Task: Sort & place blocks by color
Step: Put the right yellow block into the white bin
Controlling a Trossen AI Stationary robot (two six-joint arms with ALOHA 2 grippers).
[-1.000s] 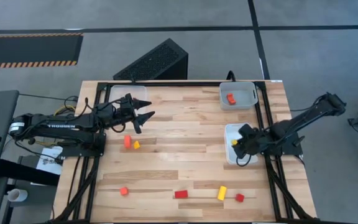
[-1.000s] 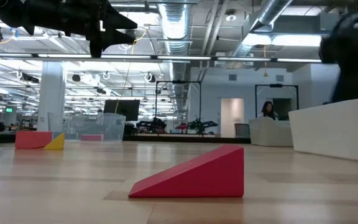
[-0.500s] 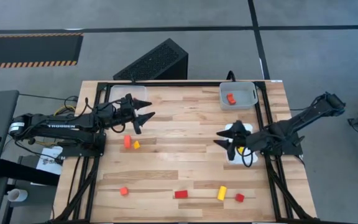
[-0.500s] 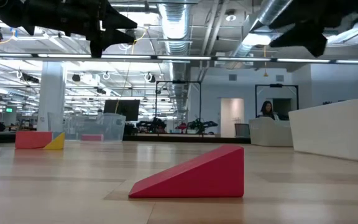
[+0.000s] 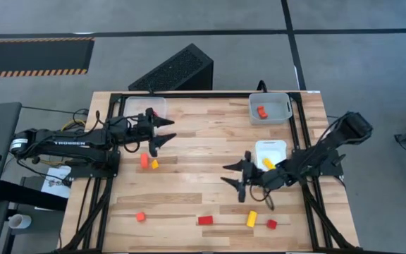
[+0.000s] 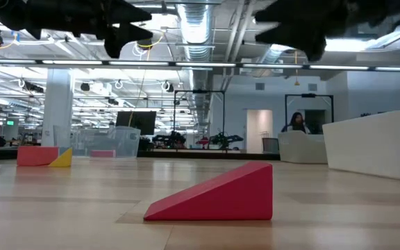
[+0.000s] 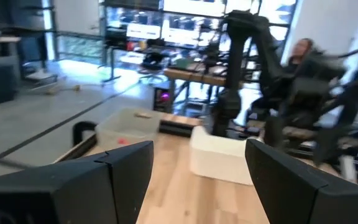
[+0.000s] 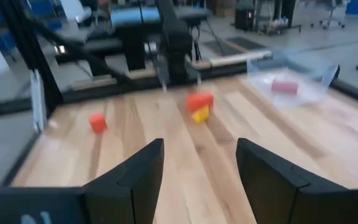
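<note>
Loose blocks lie on the wooden table in the high view: an orange cylinder (image 5: 144, 161) with a small yellow block (image 5: 155, 164) beside it, an orange cube (image 5: 140, 216), a red wedge (image 5: 205, 220), a yellow cylinder (image 5: 251, 219) and a red cube (image 5: 271, 224). Another yellow block (image 5: 268, 163) lies in the white tray (image 5: 271, 146), and an orange-red one (image 5: 261, 111) in the grey tray (image 5: 280, 106). My left gripper (image 5: 162, 134) hovers open above the table, far of the orange cylinder. My right gripper (image 5: 231, 180) hangs open over mid-table, left of the white tray.
A clear tray (image 5: 145, 107) sits at the far left corner with a red block (image 8: 283, 86) inside. Black frame rails (image 5: 306, 212) run along the table's sides. In the low view the red wedge (image 6: 214, 193) stands close in front. Bare wood lies between the two grippers.
My right gripper has risen out of the white tray and swung toward the table's left and near edge, ending over mid-table with its fingers spread. A yellow block stays behind in the white tray.
</note>
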